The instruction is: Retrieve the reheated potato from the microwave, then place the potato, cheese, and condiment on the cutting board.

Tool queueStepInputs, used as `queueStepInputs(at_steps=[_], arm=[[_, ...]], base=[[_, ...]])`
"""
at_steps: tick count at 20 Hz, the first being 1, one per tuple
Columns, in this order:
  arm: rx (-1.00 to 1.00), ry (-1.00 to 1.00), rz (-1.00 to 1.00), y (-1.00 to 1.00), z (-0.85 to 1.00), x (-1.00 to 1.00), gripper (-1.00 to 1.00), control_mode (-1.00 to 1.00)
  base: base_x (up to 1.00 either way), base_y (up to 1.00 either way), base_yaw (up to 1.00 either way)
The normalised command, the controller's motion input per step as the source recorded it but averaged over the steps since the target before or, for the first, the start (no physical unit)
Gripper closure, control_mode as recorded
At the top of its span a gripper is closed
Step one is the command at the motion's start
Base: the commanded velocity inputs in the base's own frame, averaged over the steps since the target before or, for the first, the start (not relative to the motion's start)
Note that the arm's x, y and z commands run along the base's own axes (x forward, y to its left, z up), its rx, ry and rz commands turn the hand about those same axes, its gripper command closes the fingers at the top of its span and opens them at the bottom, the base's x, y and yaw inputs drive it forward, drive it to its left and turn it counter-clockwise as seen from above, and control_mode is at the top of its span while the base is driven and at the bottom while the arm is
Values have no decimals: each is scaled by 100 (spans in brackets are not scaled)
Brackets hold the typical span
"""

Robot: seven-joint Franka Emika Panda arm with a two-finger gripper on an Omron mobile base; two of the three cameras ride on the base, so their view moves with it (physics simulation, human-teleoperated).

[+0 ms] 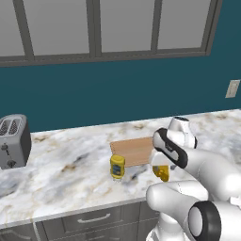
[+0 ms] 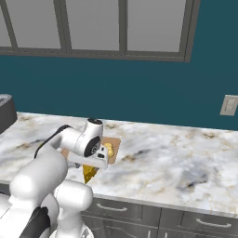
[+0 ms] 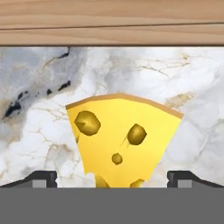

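- A grey toaster (image 1: 13, 140) stands at the far left of the marble desk (image 1: 61, 164), close to the dark blue wall (image 1: 117, 94).
- The condiment (image 1: 117, 166) stands upright on the desk, near the front left corner of the board (image 1: 134, 150), just off it.
- The board lies flat on the desk, further back than the jar. In the hand view its wooden edge (image 3: 112, 22) runs along the top.
- In the right base view a pale yellow round lump, probably the potato (image 2: 109, 149), is on the board (image 2: 113, 143), partly hidden by the arm.
- The cheese (image 1: 162, 172) lies on the desk in front of the board's right part, not on it. In the right base view its tip (image 2: 89, 174) shows under the hand.
- In the hand view the cheese (image 3: 122, 140) is very near, with its wide side toward the board, and bare marble lies between the two.
- The gripper (image 3: 112, 178) hangs low over the cheese. It is released, the jaws wide apart, one fingertip (image 3: 41, 178) on each side of the wedge and both away from its faces, so it grasps nothing.
- A light switch plate (image 1: 232, 88) is on the wall at the far right.
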Motion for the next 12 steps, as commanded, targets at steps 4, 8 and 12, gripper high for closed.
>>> queueStepInputs(at_steps=[4, 8, 12], arm=[[0, 0, 0, 9, -19, 8, -100, -100], [-1, 0, 0, 1, -26, 13, -100, -100], [-3, 0, 0, 0, -18, 16, -100, -100]], base=[[0, 0, 0], [0, 0, 0], [0, 0, 0]])
